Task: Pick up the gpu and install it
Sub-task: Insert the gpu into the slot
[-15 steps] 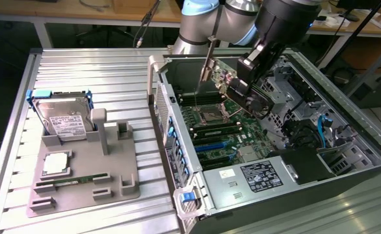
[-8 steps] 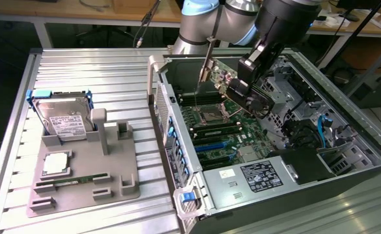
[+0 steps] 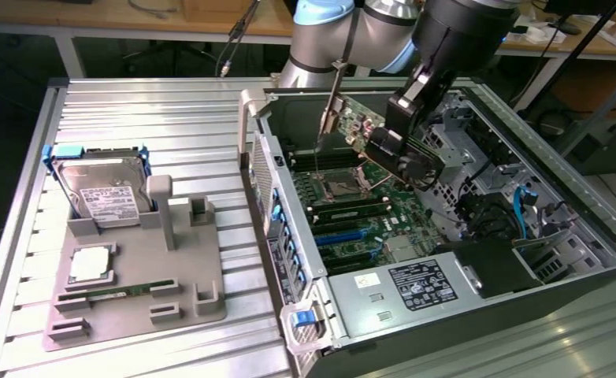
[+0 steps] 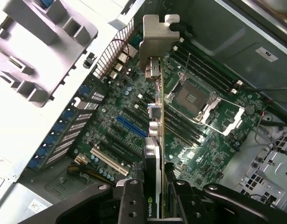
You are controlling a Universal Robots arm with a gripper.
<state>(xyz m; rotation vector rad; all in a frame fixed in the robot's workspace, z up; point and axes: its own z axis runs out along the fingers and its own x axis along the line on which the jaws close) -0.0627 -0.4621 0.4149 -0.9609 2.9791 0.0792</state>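
Gripper (image 4: 154, 205): we see it pinching the gpu (image 4: 152, 151) at one end.
Gpu: held aloft inside the open case (image 3: 579, 206) — above the motherboard (image 4: 199, 144), silver bracket at its far end.

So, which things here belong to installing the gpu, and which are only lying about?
Job: green gpu card with silver bracket, held in the black gripper; open metal computer case; green motherboard.
Lying about: silver hard drive with white label; narrow green RAM stick; grey plastic holder.
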